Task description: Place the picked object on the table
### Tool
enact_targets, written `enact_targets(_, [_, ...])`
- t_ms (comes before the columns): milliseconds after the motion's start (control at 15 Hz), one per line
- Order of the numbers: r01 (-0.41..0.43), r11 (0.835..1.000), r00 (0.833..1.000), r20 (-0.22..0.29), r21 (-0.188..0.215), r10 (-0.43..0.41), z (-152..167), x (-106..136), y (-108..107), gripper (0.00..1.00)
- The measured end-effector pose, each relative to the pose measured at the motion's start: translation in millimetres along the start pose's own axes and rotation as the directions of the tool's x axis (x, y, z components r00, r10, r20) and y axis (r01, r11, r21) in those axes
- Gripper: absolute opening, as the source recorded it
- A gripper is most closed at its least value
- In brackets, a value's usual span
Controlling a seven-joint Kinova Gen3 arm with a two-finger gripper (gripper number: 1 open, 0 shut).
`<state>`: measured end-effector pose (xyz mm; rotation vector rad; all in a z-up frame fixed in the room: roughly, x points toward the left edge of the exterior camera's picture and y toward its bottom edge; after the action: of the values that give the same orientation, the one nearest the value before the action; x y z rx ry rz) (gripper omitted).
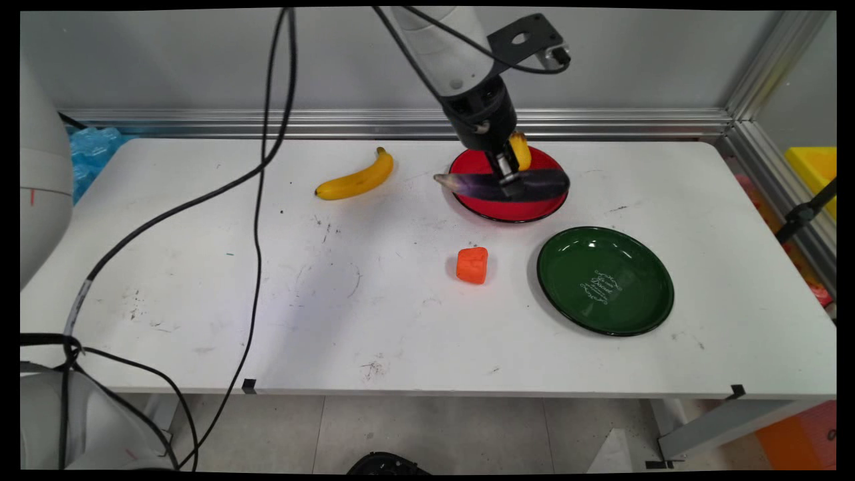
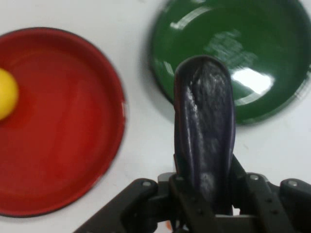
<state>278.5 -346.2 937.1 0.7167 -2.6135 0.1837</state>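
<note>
- The gripper hangs high over the table near the orange block, its fingers pinching a dark purple eggplant that is held in the air above the table.
- A small yellow piece sits on the red plate's far side.
- A green plate lies nearer on the counter, an orange block just left of it.
- A banana lies left of the red plate, apart from it.
</note>
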Motion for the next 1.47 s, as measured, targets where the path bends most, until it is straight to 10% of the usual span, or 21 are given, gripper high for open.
enact_targets(533, [-0.252,0.958,0.965,0.037,-0.139,0.259,-17,-35,47,0.0])
enact_targets(1467, [-0.248,0.958,0.958,0.107,-0.146,0.265,87,-89,86,0.0])
